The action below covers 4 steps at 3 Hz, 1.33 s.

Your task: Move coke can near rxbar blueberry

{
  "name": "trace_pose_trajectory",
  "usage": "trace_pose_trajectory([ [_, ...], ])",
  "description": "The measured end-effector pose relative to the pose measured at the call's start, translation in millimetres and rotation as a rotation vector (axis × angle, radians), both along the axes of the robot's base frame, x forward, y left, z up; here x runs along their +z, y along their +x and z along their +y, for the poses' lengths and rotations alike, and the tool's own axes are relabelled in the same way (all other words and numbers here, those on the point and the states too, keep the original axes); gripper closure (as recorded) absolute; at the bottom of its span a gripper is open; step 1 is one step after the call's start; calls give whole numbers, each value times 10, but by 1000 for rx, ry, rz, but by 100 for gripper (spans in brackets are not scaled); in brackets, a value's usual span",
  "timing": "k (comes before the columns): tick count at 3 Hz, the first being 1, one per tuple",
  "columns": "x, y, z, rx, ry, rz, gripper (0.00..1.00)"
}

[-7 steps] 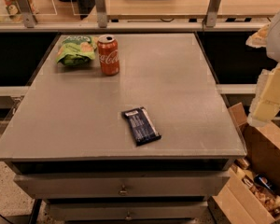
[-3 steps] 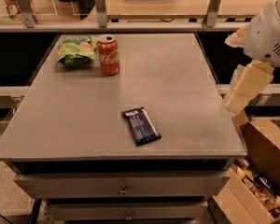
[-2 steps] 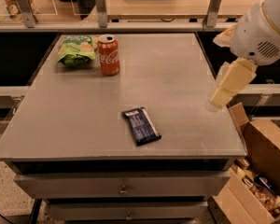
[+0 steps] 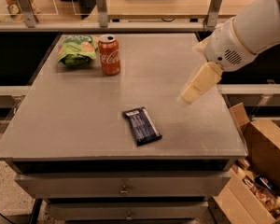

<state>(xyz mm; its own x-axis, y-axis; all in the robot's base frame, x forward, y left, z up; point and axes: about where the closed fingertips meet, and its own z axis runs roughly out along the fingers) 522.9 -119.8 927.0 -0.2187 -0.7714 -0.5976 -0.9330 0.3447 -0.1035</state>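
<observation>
Gripper: hangs over the right part of the table, a pale piece angled down and to the left from the white arm; it carries nothing.
Gripper state: it is fully apart.
Coke can: upright at the far left of the table, well apart from the gripper.
Green snack bag: just beside the can, on its left as seen here.
Rxbar blueberry: flat and slightly askew near the front edge, about mid-table, well apart from the can and closer to the gripper than the can is.
Step in hand: probably the reach toward the can; no grasp made yet.
Risk, tipping: the can is tall and light, so a glancing touch on its side would likely knock it over and set it rolling.
Risk, bag: a grip that spreads to the can's far side could snag the bag and drag it along.
Risk, bar: a low pass across the table could sweep the bar off the front edge.
Risk, placing: set down on the wrapper instead of beside it, the can would stand tilted and might fall.
</observation>
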Motion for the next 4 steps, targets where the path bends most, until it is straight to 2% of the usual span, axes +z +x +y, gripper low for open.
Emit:
trace_pose_trajectory([
  [1,-120,206,262,-2,122,-9,0],
  [2,-116,382,530,9,214,-38,0],
  [3,-75,571,840,10,273,-102,0],
  [4,-75,571,841,10,273,-102,0],
])
